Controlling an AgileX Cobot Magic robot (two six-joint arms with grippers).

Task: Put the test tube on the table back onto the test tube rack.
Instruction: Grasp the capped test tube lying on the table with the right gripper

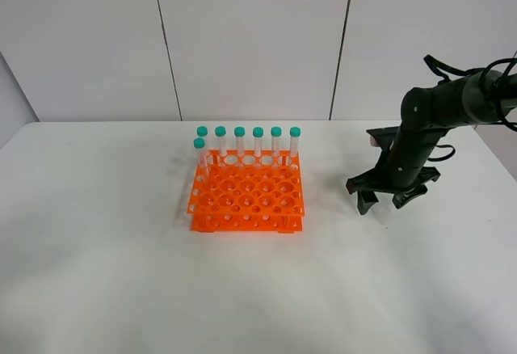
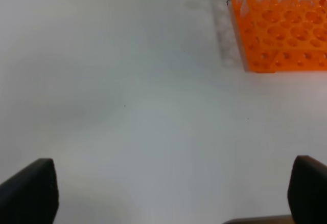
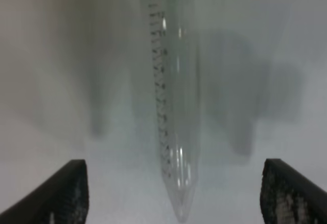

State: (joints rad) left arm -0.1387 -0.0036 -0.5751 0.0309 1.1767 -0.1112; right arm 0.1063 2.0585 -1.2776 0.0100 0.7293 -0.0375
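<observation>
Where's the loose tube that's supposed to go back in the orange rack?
The test tube lies on the white table, right of the orange rack in the high view, directly under the right tool, between its open fingers.

The right arm (image 1: 436,111) reached in from 2 o'clock in the high view and bent down toward 7 o'clock. The right gripper (image 1: 386,199) pointed downward, jaws spread wide. The left gripper (image 2: 176,196), shown only by its wrist camera, was also spread wide.
</observation>
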